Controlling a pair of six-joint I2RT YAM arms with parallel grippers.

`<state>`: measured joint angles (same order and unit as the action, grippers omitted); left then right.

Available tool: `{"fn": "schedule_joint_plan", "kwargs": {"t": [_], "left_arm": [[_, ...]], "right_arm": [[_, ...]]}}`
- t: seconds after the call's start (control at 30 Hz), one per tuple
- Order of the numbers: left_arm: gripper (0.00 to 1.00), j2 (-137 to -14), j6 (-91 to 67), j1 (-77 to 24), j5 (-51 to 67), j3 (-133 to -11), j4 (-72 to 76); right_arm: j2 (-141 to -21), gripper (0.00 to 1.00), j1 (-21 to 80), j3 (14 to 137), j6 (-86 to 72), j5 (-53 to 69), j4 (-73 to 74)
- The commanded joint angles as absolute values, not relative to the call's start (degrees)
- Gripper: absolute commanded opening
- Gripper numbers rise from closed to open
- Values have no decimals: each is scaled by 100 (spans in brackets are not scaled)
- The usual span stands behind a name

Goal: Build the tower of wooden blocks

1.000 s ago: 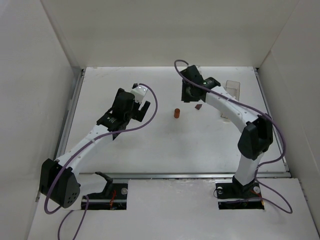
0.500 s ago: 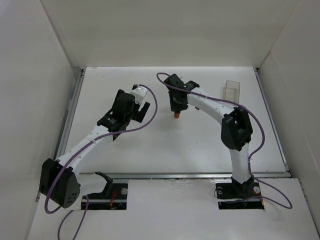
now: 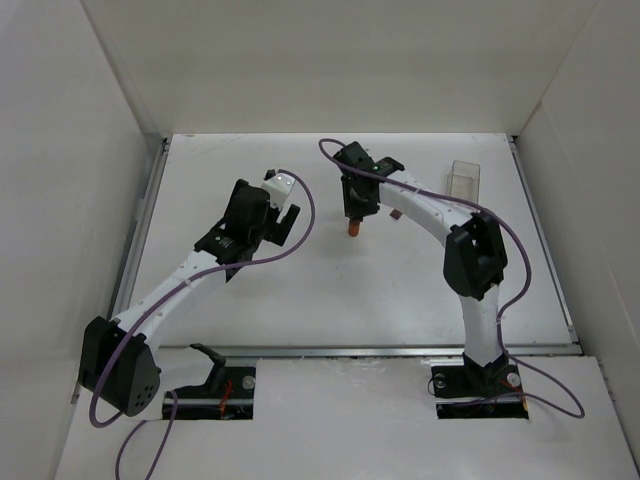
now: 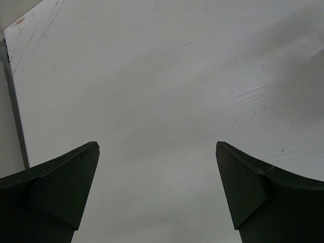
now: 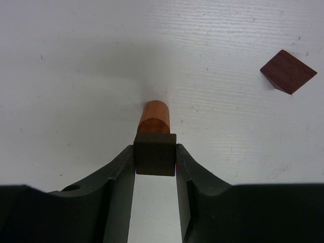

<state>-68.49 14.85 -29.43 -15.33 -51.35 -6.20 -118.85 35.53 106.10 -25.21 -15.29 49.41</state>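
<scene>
White table (image 3: 330,300), 3 white walls (image 3: 330,60); right jaws clamp dark block (image 5: 155,153).

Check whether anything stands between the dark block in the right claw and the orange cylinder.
Nothing visible does. The right claw grips the dark block right at the orange cylinder, with no gap showing between them. The reddish block lies well off to the side.

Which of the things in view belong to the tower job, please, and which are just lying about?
Job: orange cylinder; dark block held in the right pincer; reddish-brown block.
Lying about: clear container.
</scene>
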Motion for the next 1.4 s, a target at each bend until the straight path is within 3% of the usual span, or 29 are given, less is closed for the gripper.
{"fn": "schedule_joint_plan", "kwargs": {"t": [0.0, 1.07, 1.37], "left_arm": [[100, -6653, 1397, -2909, -1564, -5098, -457], [100, -6601, 1450, -2909, -1564, -4992, -404], [100, -6601, 1450, -2909, -1564, -4992, -404]], "right_arm": [[-11892, 0, 3498, 10679, -2452, -1441, 4781], [-12103, 0, 3498, 10450, -2663, -1327, 4518], [-12103, 12, 3498, 10450, -2716, -1380, 4518]]}}
